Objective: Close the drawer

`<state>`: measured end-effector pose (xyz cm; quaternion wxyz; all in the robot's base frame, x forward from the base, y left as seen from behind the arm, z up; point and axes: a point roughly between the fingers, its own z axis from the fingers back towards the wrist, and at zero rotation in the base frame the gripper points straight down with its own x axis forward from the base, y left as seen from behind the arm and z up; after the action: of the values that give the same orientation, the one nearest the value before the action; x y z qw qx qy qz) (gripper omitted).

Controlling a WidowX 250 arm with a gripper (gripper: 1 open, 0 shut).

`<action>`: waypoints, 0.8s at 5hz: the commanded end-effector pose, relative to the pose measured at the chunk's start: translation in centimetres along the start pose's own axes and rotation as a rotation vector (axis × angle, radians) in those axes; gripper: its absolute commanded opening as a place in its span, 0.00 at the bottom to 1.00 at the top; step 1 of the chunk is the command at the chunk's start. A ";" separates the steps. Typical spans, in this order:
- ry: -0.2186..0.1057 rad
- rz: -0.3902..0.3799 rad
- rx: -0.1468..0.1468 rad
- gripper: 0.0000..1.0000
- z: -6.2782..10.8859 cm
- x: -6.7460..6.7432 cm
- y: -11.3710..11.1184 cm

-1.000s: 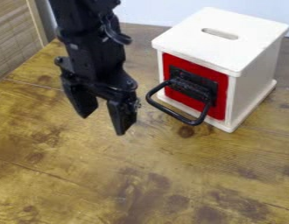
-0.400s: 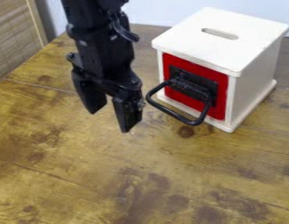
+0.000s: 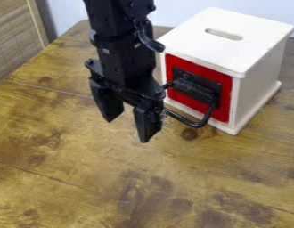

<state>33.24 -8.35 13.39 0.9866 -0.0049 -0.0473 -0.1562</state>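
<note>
Arm shifted toward the drawer side

In my camera view, the arm [image 3: 121, 40] and its gripper [image 3: 126, 109] now sit farther right in the frame than in both earlier pictures, and the fingertips are slightly lower than in the first. The gripper now overlaps the left part of the black loop handle [image 3: 210, 110], which shows in full in the earlier pictures; I cannot tell whether they touch. The arm also now covers the front left top corner of the cream box [image 3: 227, 27].

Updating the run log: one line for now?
gripper: open, beside handle | holding: nothing | contact: cannot tell
</note>
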 end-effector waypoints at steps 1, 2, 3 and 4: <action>-0.083 0.007 0.008 1.00 2.1 0.3 0.6; -0.083 0.014 0.004 1.00 2.6 0.1 1.0; -0.094 0.008 0.008 1.00 3.1 -0.2 0.6; -0.076 -0.048 -0.006 1.00 2.6 0.0 2.7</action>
<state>33.18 -5.86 14.09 0.9818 -0.0120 -0.0547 -0.1813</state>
